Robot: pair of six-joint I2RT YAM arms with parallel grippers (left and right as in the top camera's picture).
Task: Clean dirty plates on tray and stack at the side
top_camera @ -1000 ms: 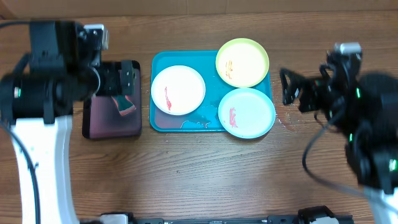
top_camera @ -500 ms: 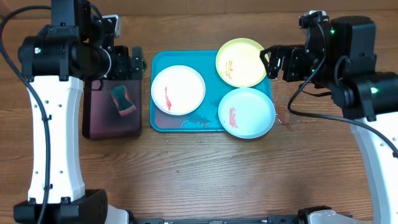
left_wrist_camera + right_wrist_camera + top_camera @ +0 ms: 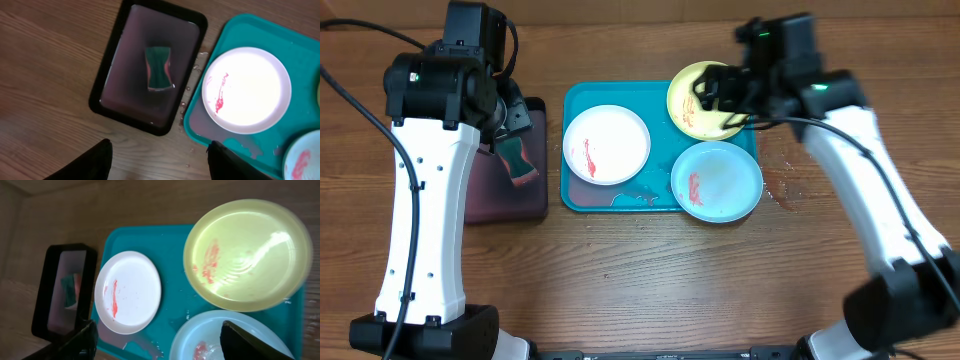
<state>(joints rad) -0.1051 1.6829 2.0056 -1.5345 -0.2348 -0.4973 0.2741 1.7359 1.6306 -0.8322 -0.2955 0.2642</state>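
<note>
The turquoise tray [image 3: 660, 192] holds three plates with reddish smears: white [image 3: 607, 144] at left, yellow-green [image 3: 692, 118] at back right, pale aqua [image 3: 717, 180] at front right. My right gripper [image 3: 725, 90] hovers open and empty above the yellow-green plate [image 3: 247, 255]. Its wrist view also shows the white plate [image 3: 128, 291] and the aqua plate [image 3: 215, 335] between its fingers [image 3: 165, 345]. My left gripper [image 3: 512, 112] is open and empty above the black tray. Its fingers [image 3: 160, 165] frame bare wood, with the white plate [image 3: 247, 90] at right.
A small black tray [image 3: 505, 205] with a pinkish inside lies left of the turquoise tray and holds a green-and-red sponge [image 3: 520, 160], which also shows in the left wrist view [image 3: 159, 68]. Water drops lie on the wood right of the turquoise tray [image 3: 782, 185].
My right arm has swung left, bringing its gripper from beside the tray to over the yellow-green plate. My left arm has shifted over the black tray. The plates have not moved.
</note>
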